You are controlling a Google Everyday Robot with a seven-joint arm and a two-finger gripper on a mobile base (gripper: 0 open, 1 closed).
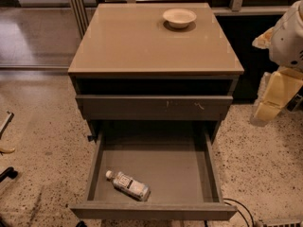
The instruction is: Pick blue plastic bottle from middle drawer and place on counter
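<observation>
Blue plastic bottle is lying on its side at about 7 o'clock on the middle drawer floor, cap pointing to 10. It looks light, thin-walled and a bit slick, so I'd grab across the labelled belly, not the cap. Gripper hangs at 3 o'clock of the cabinet, well apart from the bottle. It's wide open.

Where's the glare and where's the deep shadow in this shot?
Camera view: soft sheen on the counter; black shadow in the gap beneath; blue plastic bottle in the middle drawer evenly lit; gripper bright at the right edge.
</observation>
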